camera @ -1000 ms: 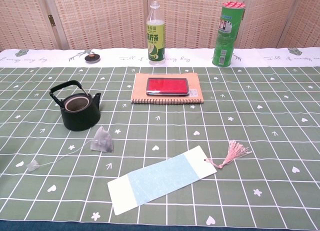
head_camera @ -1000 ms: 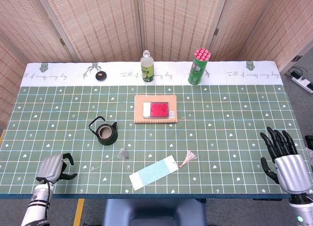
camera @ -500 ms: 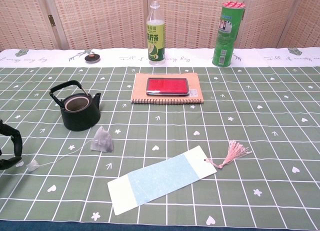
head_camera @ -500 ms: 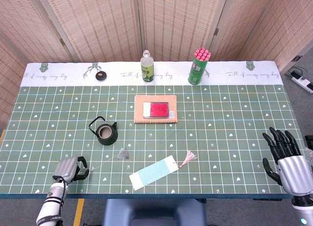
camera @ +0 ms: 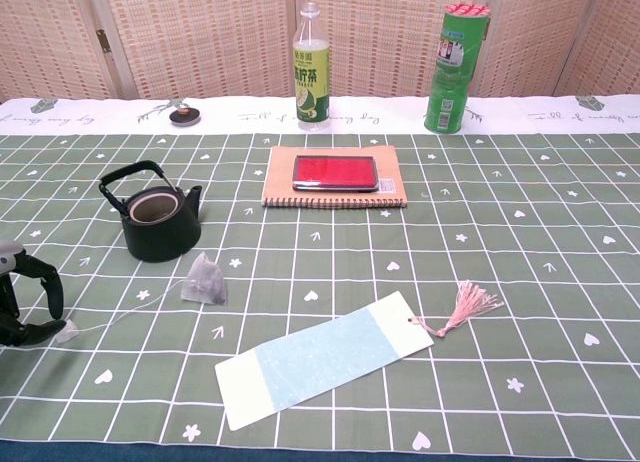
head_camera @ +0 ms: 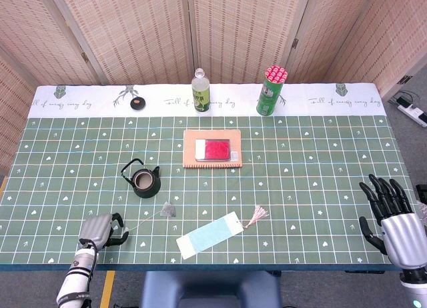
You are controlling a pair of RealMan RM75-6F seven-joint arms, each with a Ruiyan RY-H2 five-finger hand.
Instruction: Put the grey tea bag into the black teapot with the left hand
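The grey tea bag [head_camera: 168, 209] [camera: 205, 280] lies on the green cloth just in front of the black teapot [head_camera: 145, 180] [camera: 158, 220], whose top is uncovered. A thin string runs from the bag to a small tag [camera: 66, 331] at the left. My left hand [head_camera: 100, 229] [camera: 25, 300] sits near the table's front left edge, fingers curved and apart, fingertips right beside the tag and holding nothing. My right hand [head_camera: 393, 218] hovers at the far right edge, fingers spread and empty; the chest view does not show it.
A pale blue bookmark [head_camera: 208, 235] with a pink tassel lies right of the tea bag. A notebook [head_camera: 212, 149] bearing a red case sits mid-table. A bottle [head_camera: 200, 91], a green can [head_camera: 271, 91] and the small teapot lid [head_camera: 137, 103] stand along the back.
My left hand has moved rightward along the front edge toward the string's tag and come further into the chest view. The right hand has stayed at about the same height.
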